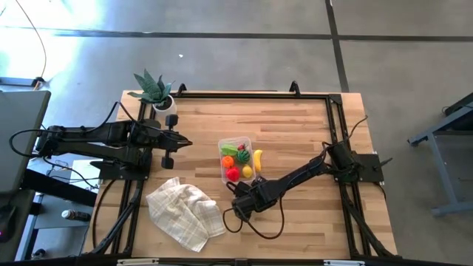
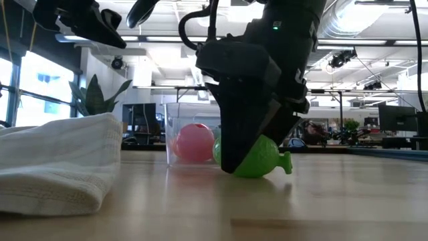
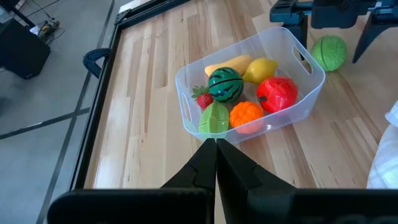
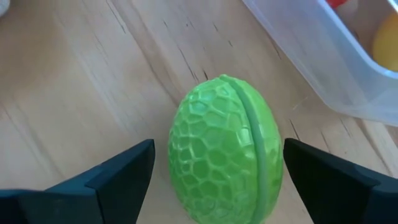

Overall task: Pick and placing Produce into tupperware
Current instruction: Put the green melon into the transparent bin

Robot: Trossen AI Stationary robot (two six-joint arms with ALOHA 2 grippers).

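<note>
Right gripper (image 4: 211,171) is down at the table with its fingers spread wide, one on each side of the green textured fruit (image 4: 227,149). There's a visible gap on both sides, so nothing is gripped yet. In the low view the fruit sits on the wood, stem nub sticking out sideways, gripper body low over it.

The fruit lies just beside the short end of the clear tupperware (image 3: 314,84), on the towel side, apart from the wall. The tub already holds a red tomato-like piece (image 3: 278,93), an orange (image 3: 247,114), a lemon (image 3: 261,70), a small dark-green melon (image 3: 224,84), a strawberry (image 3: 201,98) and a green leafy piece (image 3: 214,118). A banana (image 1: 258,159) lies on the table outside the tub's far long side.

Step in hand, as I read it: close on the green fruit.
- It's round and hard plastic, so it will likely squirt out if pinched off-centre. Keep the widest part between the pads.
- Get the tips low enough to clear the seam ridge.
- Close slowly, then lift straight up before crossing the tub rim. The tub looks light; a bump would shove it.

Left gripper (image 3: 216,163) hangs above the table on the tub's other side, fingers together, idle. A crumpled towel (image 1: 185,210) lies near the front edge and a potted plant (image 1: 154,90) at the back corner.
</note>
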